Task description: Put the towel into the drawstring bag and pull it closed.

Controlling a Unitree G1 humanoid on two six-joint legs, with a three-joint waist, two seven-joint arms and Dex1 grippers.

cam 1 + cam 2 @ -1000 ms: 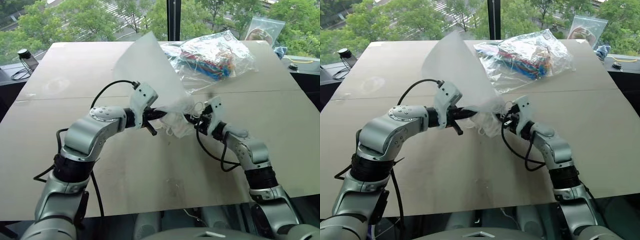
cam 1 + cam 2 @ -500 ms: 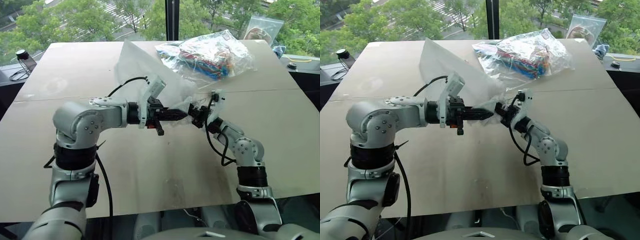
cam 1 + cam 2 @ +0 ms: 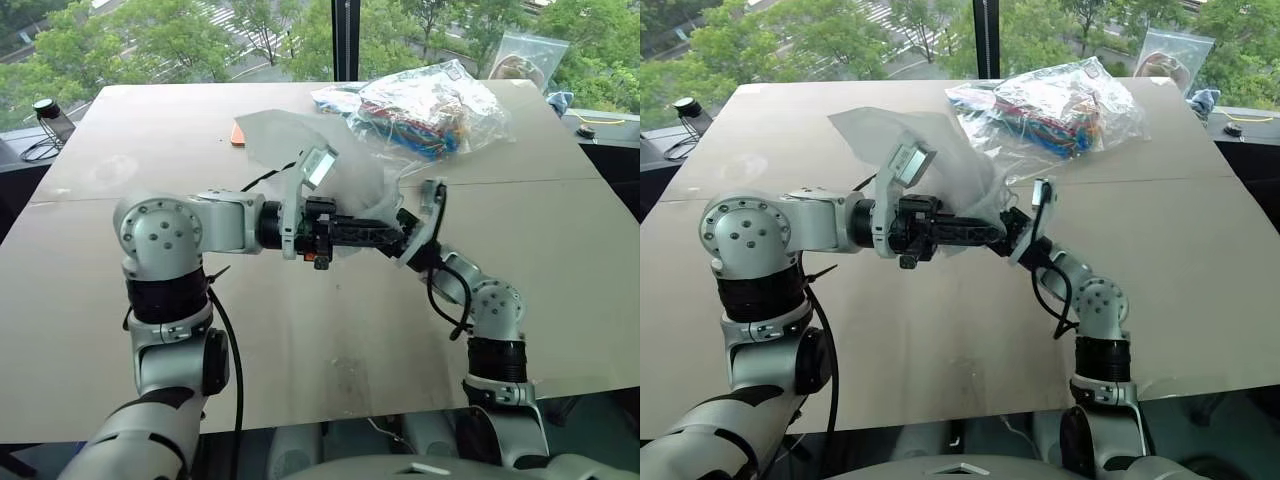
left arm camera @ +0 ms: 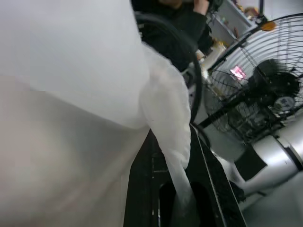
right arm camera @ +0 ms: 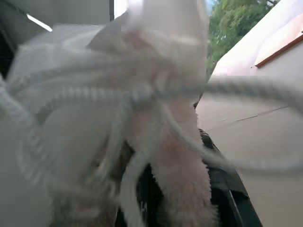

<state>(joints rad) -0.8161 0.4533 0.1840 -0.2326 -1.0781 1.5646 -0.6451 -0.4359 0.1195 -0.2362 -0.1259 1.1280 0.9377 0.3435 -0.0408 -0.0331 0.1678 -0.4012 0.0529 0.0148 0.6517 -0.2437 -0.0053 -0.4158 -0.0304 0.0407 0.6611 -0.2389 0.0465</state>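
A lab-like room is showing a plain table (image 3: 300, 330) beside big windows (image 3: 200, 40), with a floor fan (image 4: 258, 101) standing nearby

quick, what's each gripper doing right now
Left gripper: shut on the drawstring bag.
Right gripper: shut on the towel.

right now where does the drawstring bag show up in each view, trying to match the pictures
Left eye view: drawstring bag raised over the table's middle, above the left gripper.
Right eye view: same place, left of the clear bag of cables.
Left wrist view: milky film fills most of the frame, a bunched strip pinched between the fingers.
Right wrist view: gathered mouth with white cord, close up.
Shared landmark: the clear bag of cables.
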